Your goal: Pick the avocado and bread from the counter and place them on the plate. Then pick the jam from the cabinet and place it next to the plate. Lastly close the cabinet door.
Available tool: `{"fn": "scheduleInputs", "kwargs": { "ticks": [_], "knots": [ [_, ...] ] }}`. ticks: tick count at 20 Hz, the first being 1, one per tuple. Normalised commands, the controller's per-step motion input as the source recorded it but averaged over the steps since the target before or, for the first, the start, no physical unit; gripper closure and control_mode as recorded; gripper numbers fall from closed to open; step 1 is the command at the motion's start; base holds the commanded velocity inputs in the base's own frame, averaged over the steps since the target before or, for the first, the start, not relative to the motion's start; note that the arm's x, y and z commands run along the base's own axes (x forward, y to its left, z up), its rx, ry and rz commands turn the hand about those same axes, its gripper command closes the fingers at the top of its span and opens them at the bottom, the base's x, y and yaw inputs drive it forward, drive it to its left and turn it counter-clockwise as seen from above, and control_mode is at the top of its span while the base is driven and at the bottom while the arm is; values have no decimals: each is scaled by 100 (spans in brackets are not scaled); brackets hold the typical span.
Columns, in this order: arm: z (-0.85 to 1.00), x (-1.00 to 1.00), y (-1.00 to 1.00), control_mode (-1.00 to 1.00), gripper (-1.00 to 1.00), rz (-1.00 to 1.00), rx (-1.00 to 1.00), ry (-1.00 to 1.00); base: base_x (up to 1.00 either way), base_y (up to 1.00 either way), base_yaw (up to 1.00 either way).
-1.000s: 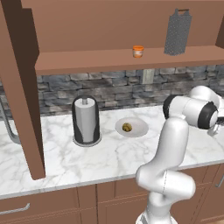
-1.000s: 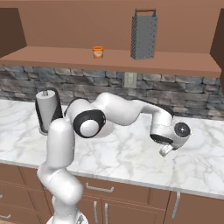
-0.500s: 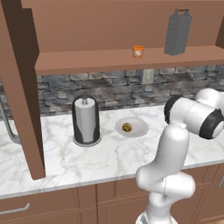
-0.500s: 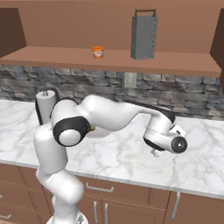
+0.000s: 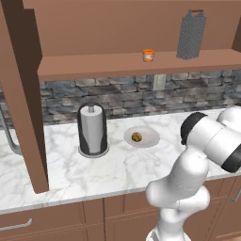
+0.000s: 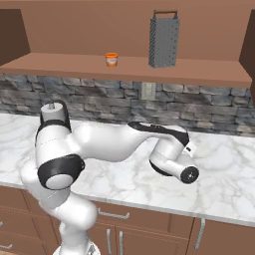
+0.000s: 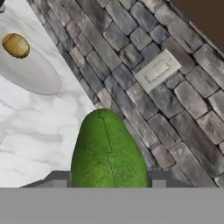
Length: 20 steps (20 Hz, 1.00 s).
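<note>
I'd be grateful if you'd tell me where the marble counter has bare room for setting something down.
Bare white marble counter lies along the front edge, before the dark cylindrical paper-towel holder and the round pale plate, and in the strip between those two. The plate already carries the small yellow-brown bread. Near the robot arm it is bare too.

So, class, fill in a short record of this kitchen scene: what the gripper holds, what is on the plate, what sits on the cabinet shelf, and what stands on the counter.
gripper: shut on the avocado
plate: on the counter, holding the bread
cabinet shelf: jam and a grey grater, standing apart
counter extras: paper-towel holder to the left of the plate
wall: stone backsplash with an outlet
</note>
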Motion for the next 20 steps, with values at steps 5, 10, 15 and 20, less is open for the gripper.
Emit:
{"fn": "scheduleInputs", "kwargs": {
  "ticks": [5,10,15,20],
  "knots": [
    [28,1,71,-100,100,0,0,7,0,0,0],
    [22,10,70,-100,100,0,0,25,0,0,0],
    [11,18,64,-100,100,0,1,26,0,0,0],
    [1,27,63,-100,100,0,7,25,0,0,0]
  ]
}}
